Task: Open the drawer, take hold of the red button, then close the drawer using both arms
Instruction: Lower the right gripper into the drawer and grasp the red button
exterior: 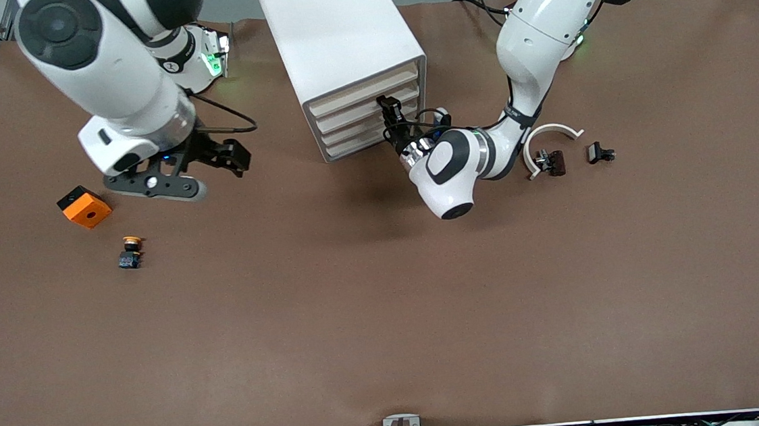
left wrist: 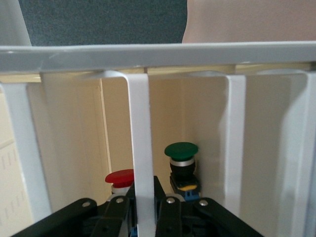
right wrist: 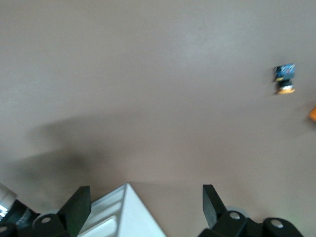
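The white cabinet stands between the arms' bases, its four cream drawer fronts stacked. My left gripper is at a middle drawer. In the left wrist view it is shut on a white strip of the drawer front. The red-capped button sits just inside, beside the fingers. My right gripper hangs open and empty over the table beside the cabinet. In the right wrist view its fingers frame the cabinet's corner.
A green-capped button sits inside the cabinet beside the red one. An orange cube with a hole and a yellow-orange-capped button lie toward the right arm's end. A white curved piece and two black clips lie toward the left arm's end.
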{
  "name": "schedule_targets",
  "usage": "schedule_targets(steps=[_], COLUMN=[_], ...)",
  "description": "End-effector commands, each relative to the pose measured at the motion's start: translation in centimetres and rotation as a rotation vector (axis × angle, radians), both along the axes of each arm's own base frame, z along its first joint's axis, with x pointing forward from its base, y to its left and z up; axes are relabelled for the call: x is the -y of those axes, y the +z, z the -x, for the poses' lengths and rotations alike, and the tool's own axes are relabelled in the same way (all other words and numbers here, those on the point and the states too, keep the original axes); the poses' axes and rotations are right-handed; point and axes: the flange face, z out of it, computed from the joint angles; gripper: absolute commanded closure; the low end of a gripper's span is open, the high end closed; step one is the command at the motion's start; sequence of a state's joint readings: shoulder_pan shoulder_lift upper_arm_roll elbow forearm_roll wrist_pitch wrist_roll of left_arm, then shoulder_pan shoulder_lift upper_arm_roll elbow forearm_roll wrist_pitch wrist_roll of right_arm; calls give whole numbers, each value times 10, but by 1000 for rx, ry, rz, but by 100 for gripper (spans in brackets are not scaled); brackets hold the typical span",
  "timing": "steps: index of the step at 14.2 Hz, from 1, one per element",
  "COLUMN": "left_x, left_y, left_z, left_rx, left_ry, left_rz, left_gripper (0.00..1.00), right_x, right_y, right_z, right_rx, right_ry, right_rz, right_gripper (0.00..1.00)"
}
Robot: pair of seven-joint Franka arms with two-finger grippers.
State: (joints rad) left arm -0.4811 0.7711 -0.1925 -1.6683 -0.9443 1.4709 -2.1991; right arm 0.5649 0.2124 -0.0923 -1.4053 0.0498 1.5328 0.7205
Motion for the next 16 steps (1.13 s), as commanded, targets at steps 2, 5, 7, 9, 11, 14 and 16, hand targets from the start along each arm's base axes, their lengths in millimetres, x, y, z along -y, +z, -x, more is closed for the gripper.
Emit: schedule_targets(steps=[2,5,7,9,11,14,16], left_x=[-27,-47,-60,-74,-81,-92,-98], left_y=[-1,0,1,2,9,12,16], left_z=[-39,-62,-77,-88,-101,-111,-120], left_rx=[36,67,88,93,111,119,132], left_ry=[59,84,97,124,141,163,178], left_rz=[7,-2,-8,-10,-3,-2,2], left_gripper=[100,100,100,100,100,100,100], right_x=[-45,-91,-116,-134,-155,-184,-203], right_y=[-13,-35,-51,-62,-77,-95,-112], right_z=[7,20,27,32,42,56,66], right_rx=[-11,-3,-3,4,-4,3,3], right_ry=[-196,-337,-409,-466,-496,-530,-545], right_rz=[-46,-26,-12,-18,-5,-8,-2], right_gripper=[0,0,0,0,0,0,0])
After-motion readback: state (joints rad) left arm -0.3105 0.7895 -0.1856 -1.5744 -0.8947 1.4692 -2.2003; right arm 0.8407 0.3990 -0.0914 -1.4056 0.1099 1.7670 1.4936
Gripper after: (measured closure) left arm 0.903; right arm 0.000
